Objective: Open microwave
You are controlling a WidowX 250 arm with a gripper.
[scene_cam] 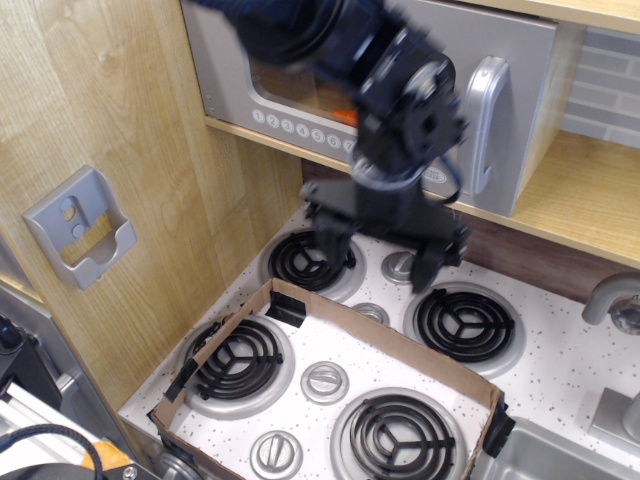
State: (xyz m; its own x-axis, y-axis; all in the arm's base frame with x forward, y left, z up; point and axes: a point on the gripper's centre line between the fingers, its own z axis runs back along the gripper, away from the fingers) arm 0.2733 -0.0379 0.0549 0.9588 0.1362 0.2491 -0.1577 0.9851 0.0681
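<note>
The grey toy microwave (pixel 520 60) sits on the wooden shelf at the top, door closed. Its chunky silver vertical handle (pixel 484 120) stands at the door's right side. A row of round white number buttons (pixel 300 128) runs under the window; the clock display is hidden behind my arm. My gripper (pixel 381 252) is open and empty, its two black fingers pointing down above the back burners. It hangs below the microwave's front, left of and lower than the handle. The arm is blurred by motion and covers most of the window.
A toy stovetop (pixel 560 375) with four black coil burners lies below. A cardboard frame (pixel 400 350) surrounds the front burners. A wooden wall with a grey bracket (pixel 80 225) is at left. A faucet (pixel 615 300) and sink edge are at right.
</note>
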